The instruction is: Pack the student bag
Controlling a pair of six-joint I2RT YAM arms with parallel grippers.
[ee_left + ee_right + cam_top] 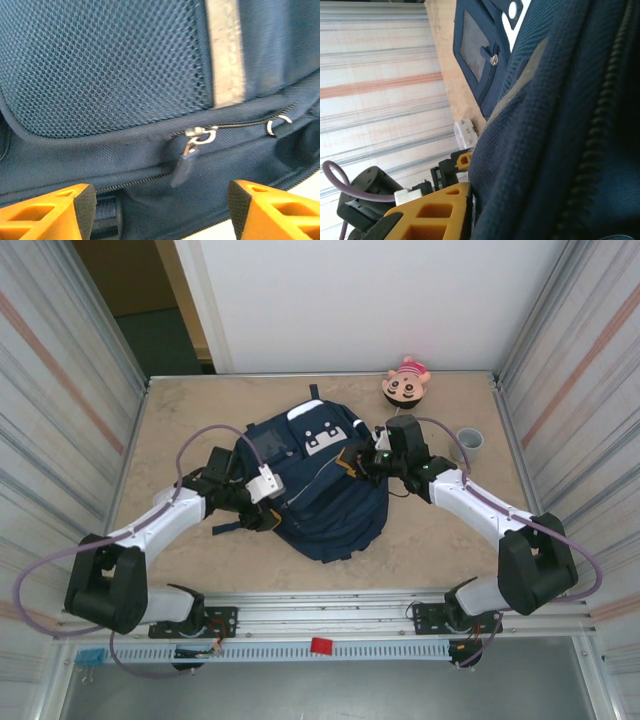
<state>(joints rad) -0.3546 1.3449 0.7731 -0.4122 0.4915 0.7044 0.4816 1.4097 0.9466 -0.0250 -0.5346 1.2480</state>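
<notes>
The student bag (pixel 318 485), navy with white patches, lies flat in the middle of the table. My left gripper (pixel 268 510) is at its left side and stands open. Its orange fingers (pixel 60 212) sit wide apart, just below a dangling zip pull (pixel 183 167). That pull hangs under a mesh pocket (pixel 100 65), and nothing is between the fingers. My right gripper (pixel 354 462) is at the bag's upper right edge. One orange finger (pixel 437 212) presses against a thick fold of the bag (pixel 545 130). The other finger is hidden behind the fabric.
A cartoon doll head (pixel 406 386) lies at the back right of the table, and a small grey cup (pixel 470 438) stands near the right wall. Corrugated walls close in both sides. Bare tabletop (pixel 440 545) lies in front of the bag.
</notes>
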